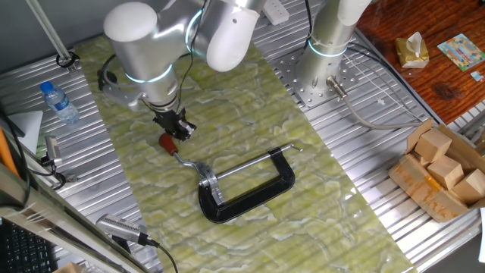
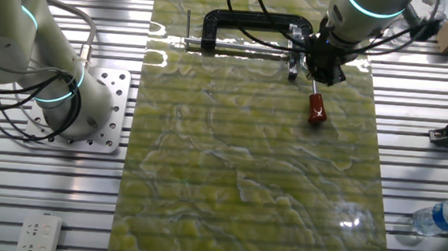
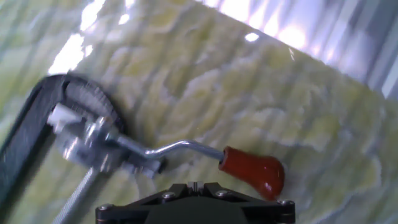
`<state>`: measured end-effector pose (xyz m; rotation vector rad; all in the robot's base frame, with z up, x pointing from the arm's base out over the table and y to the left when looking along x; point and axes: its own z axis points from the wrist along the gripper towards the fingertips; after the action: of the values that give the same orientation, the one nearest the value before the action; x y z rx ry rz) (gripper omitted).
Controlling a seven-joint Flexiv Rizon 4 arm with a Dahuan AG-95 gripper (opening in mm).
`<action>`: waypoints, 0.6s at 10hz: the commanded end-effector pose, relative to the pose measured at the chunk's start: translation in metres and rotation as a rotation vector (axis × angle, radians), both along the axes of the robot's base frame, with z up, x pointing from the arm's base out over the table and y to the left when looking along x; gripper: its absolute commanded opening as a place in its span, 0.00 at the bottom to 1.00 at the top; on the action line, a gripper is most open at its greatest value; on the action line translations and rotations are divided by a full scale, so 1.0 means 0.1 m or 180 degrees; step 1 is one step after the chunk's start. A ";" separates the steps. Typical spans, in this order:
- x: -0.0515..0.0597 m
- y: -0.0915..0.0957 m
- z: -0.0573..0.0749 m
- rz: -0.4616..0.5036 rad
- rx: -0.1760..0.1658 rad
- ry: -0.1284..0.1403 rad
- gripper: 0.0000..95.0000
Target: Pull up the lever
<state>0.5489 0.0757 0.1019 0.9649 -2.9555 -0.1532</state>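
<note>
One step is in hand, I judge: the approach to the lever, before any grip. The thin bent silver metal lever with its small red-brown rounded knob (image 3: 252,171) lies low on the yellow-green marbled mat (image 1: 318,189), and it joins the silver bracket (image 3: 93,146) at one end of the black C-shaped clamp frame (image 1: 254,199). A long straight silver screw rod (image 1: 254,167) spans that frame.

My black two-finger hand (image 1: 176,130) hangs just above the knob end of the lever. In one fixed view the fingers seem near the rod just behind the knob, but I cannot tell if they touch it. In the hand view the black fingers show at the bottom edge, closed together. I see nothing held between them.

For the next move I think the hand must come down around the thin rod or the knob, close on it, and then rise along an arc about the bracket. The clamp lies free on the mat, so it may lift or slide together with the lever.

As for containers, a cardboard box (image 1: 432,193) at the edge of the table (image 1: 379,227) holds several plain wooden blocks (image 1: 447,163). A clear plastic water bottle (image 1: 59,102) stands on the far side, and I cannot tell how full it is.
</note>
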 end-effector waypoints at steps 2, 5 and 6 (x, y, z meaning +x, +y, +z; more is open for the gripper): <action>0.00 0.00 0.00 0.3314 -0.0006 -0.0188 0.00; 0.00 0.00 0.00 0.3895 -0.0008 -0.0185 0.00; 0.00 0.00 0.00 0.3980 0.0000 -0.0191 0.00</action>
<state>0.5491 0.0758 0.1020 1.9917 -2.3910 -0.1064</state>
